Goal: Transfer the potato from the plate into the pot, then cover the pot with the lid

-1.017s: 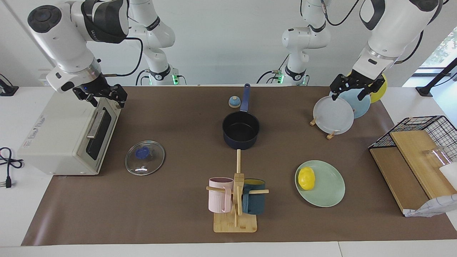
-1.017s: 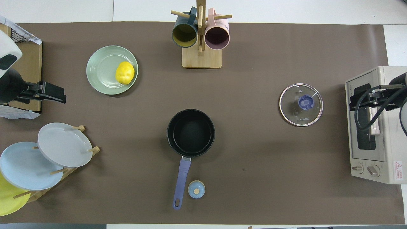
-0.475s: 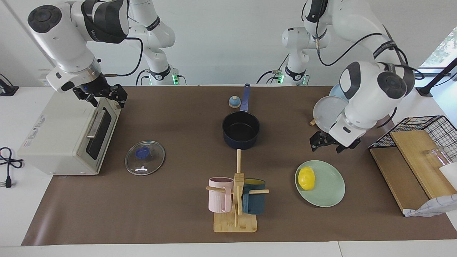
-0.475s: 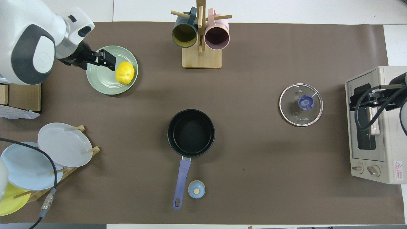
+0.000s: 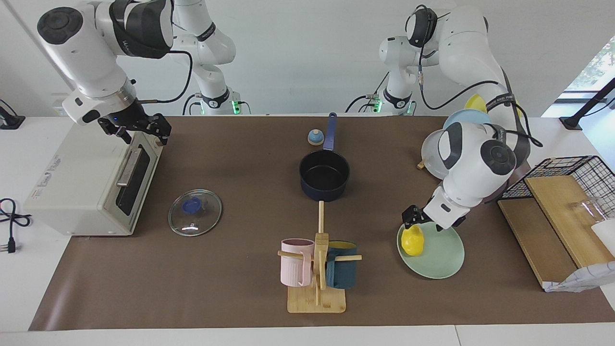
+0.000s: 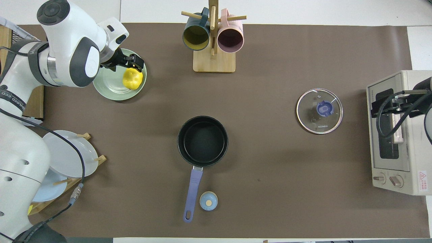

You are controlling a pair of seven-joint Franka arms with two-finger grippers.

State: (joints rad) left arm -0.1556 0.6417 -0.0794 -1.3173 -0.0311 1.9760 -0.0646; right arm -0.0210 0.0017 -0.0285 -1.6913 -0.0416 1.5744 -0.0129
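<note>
The yellow potato point(image 5: 412, 240) lies on the mint-green plate point(image 5: 439, 257) toward the left arm's end of the table; both show in the overhead view, potato point(image 6: 132, 78) and plate point(image 6: 111, 88). My left gripper point(image 5: 431, 225) is open and low over the plate, one finger just above the potato, holding nothing; it also shows in the overhead view point(image 6: 125, 64). The navy pot point(image 5: 324, 173) stands empty at mid-table, handle toward the robots. The glass lid point(image 5: 194, 212) lies flat beside the toaster oven. My right gripper point(image 5: 139, 129) waits open over the oven.
A wooden mug tree point(image 5: 317, 269) with a pink and a teal mug stands farther from the robots than the pot. A small bell point(image 5: 315, 137) sits beside the pot handle. The toaster oven point(image 5: 86, 182), an upright plate rack point(image 6: 67, 158) and a wire basket point(image 5: 567, 175) stand at the table's ends.
My left arm has swung from above the plate rack out and down to the mint-green plate, ending just above the potato. The right arm, pot, lid and potato have not moved.
</note>
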